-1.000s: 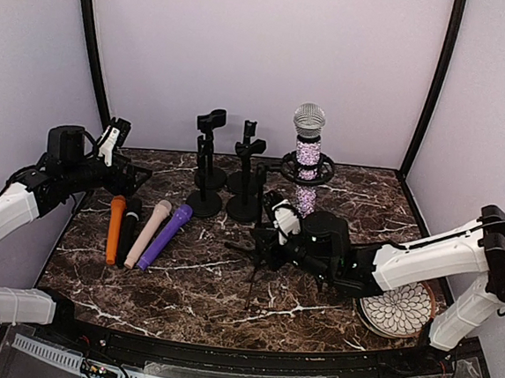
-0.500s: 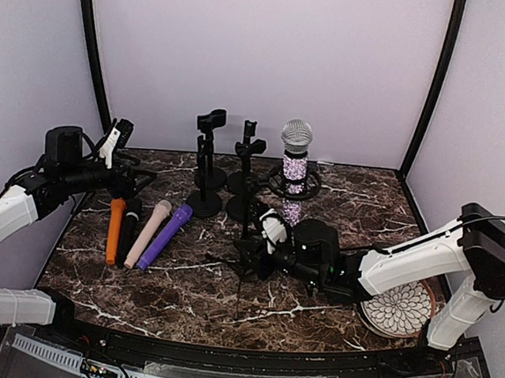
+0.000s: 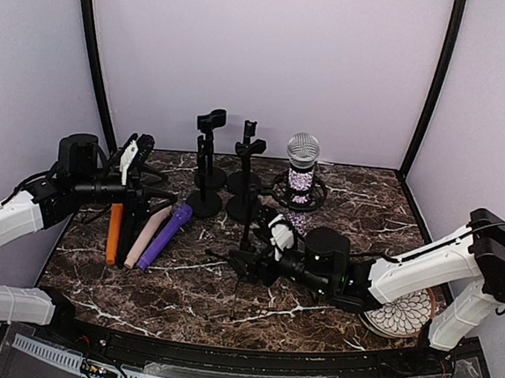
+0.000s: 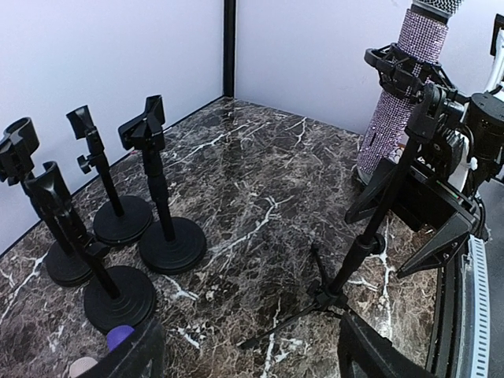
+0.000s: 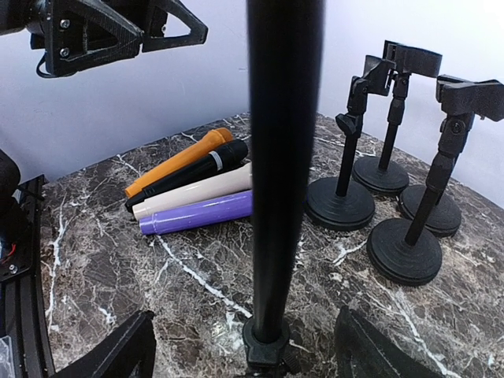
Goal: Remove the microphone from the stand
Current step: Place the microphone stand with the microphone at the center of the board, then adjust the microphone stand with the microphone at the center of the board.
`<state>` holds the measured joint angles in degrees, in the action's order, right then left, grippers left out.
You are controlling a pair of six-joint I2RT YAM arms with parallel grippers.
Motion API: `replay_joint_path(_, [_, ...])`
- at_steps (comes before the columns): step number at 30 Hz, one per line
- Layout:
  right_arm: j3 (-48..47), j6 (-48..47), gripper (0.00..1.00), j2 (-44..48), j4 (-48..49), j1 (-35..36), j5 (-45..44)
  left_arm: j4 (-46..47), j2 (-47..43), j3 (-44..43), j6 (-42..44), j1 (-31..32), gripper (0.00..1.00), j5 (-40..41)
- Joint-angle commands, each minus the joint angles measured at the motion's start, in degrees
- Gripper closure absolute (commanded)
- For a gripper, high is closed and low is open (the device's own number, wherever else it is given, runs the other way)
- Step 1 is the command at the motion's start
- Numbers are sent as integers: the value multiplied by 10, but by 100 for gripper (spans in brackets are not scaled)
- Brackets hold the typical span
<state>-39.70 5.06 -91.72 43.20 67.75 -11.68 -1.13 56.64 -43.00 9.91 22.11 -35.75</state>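
Observation:
The sparkly purple microphone (image 3: 301, 165) with a silver grille sits upright in a black shock mount on a tripod stand (image 3: 246, 228) mid-table. The left wrist view has the microphone (image 4: 411, 79) at top right and the stand (image 4: 376, 216) on its legs. My right gripper (image 3: 255, 262) is open around the stand's lower pole. In the right wrist view the pole (image 5: 283, 157) rises between the wide-apart jaws of the right gripper (image 5: 248, 356), and neither finger touches it. My left gripper (image 3: 137, 154) hovers open at the left, empty, well away from the stand. Its fingers frame the left gripper (image 4: 252, 364) view's bottom edge.
Orange (image 3: 113, 232), black (image 3: 131, 231), cream (image 3: 148, 233) and purple (image 3: 165, 236) microphones lie side by side at the left. Four empty round-based stands (image 3: 206, 178) stand at the back centre. A patterned plate (image 3: 398, 310) lies at the front right, under the right arm.
The right gripper has opened off the stand's pole. The stand and microphone have come down to rest on the table. The left gripper has moved right, toward the centre.

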Motion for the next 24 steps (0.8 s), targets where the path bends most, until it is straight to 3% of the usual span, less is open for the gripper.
replay_joint_path(1, [33, 26, 20, 44, 20, 15, -38, 54, 9, 6, -18, 16, 22, -33])
replay_joint_path(7, [65, 66, 19, 76, 19, 33, -66, 110, 40, -3, -55, 66, 23, -47])
replay_joint_path(13, [62, 51, 21, 81, 11, 35, -75, 98, 96, -56, -28, 112, 23, -47])
replay_joint_path(24, [-16, 32, 21, -8, 3, 31, -45, 122, 196, -128, -27, 153, 23, -80])
